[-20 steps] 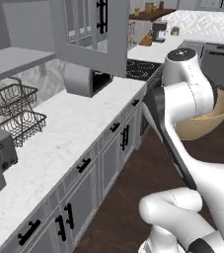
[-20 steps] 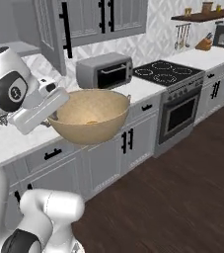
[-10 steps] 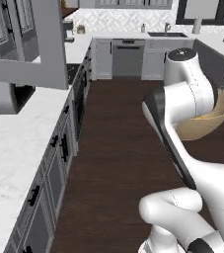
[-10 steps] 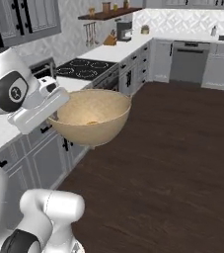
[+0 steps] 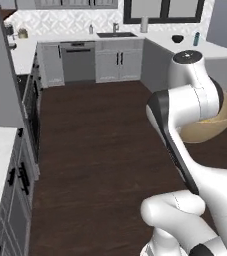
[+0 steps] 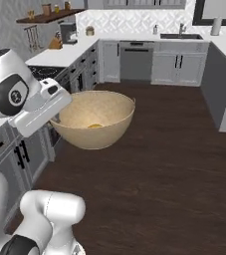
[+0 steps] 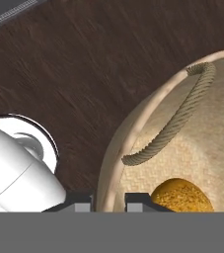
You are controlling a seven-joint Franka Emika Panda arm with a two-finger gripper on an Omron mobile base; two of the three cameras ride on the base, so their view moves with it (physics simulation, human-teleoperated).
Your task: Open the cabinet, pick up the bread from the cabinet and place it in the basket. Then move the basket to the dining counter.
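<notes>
Tan and woven, the basket (image 6: 97,119) hangs in the air over the dark wood floor (image 6: 169,164), clear of every worktop, and your gripper (image 7: 108,201) is clamped tight on its rim, one finger inside the wall and one outside. You can see the bread (image 7: 181,195) lying on the basket's bottom (beside a rope handle (image 7: 175,123) draped along the inner wall).

Tan basket (image 6: 97,119), bread (image 7: 182,195) lying inside
</notes>
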